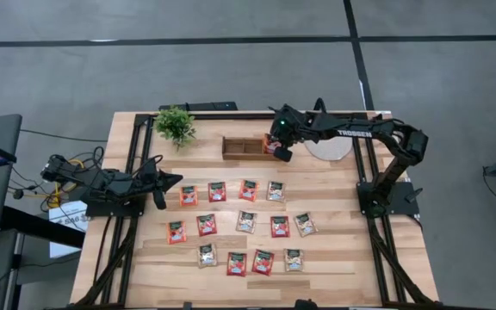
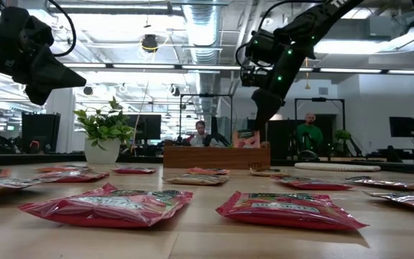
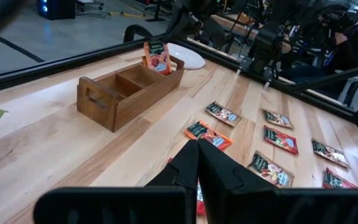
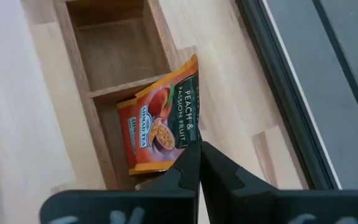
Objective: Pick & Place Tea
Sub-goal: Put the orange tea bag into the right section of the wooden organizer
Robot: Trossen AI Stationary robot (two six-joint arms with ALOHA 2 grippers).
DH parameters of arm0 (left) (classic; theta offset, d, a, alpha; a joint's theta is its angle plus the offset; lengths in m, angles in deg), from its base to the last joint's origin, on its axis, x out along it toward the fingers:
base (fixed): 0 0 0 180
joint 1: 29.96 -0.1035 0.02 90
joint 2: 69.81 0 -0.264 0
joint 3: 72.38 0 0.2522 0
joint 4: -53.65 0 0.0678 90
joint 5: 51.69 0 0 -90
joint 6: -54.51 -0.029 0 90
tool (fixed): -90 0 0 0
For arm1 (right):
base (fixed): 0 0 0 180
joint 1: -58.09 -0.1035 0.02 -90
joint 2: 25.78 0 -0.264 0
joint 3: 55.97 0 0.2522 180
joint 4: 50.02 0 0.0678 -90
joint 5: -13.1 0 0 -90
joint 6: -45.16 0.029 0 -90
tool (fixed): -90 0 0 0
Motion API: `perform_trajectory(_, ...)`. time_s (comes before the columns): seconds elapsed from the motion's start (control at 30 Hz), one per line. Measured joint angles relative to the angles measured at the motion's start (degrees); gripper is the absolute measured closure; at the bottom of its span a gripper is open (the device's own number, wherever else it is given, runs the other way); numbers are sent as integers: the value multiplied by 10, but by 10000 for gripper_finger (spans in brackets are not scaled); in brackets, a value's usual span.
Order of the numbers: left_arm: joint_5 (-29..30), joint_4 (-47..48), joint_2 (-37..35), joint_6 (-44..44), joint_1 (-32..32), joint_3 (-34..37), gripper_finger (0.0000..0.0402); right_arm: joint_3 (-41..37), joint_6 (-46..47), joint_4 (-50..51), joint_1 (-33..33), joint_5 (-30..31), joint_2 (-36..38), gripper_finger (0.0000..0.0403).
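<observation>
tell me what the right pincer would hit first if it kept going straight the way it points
The right pincer, shut, points down at the orange tea sachet leaning in the end compartment of the wooden box. It would probably meet that sachet's edge first, though depth is hard to judge.

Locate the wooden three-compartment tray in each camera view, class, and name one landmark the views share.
High view: the wooden three-compartment tray lies at the table's far edge, centre.
Low view: centre, in the distance, behind the sachets.
Left wrist view: upper left of the picture.
Right wrist view: upper left, seen from above.
Shared landmark: the orange peach sachet standing in its end compartment.
</observation>
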Motion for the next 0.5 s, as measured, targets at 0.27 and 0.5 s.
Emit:
perform_trajectory(0.27, 0, 0, 0, 0, 0, 0, 401, 0, -7, 2, 0, 1, 0, 397)
perform_trajectory(0.5, -2, 0, 0, 0, 0, 0, 401, 0, -5, 2, 0, 2, 0, 334)
